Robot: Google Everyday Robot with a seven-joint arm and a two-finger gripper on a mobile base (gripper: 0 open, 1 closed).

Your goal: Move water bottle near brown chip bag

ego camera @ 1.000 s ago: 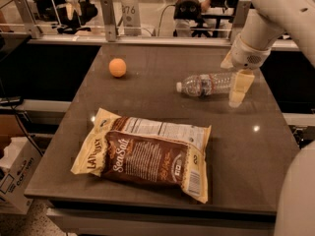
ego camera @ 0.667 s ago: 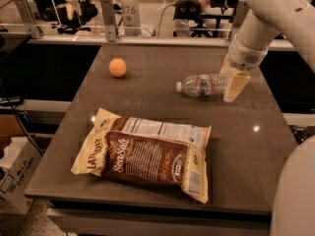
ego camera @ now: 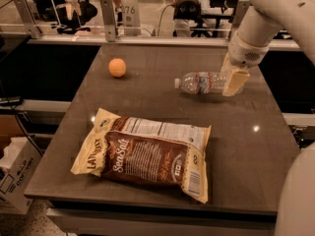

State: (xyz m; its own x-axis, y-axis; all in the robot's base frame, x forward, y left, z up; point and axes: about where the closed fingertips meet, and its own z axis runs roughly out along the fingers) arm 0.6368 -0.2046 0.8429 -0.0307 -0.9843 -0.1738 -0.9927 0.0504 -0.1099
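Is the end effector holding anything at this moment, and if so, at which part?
It cannot be told. The end effector is at the base end of the water bottle, which lies on the table.

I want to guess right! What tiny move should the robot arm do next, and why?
Probably make sure the gripper is closed on the water bottle, since whether it has hold of it cannot be told. The bottle lies on its side with the gripper at its base end, and the brown chip bag sits well apart, toward the front of the table.

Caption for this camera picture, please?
Pincer at a lying clear plastic water bottle, beyond a crinkly brown chip bag.
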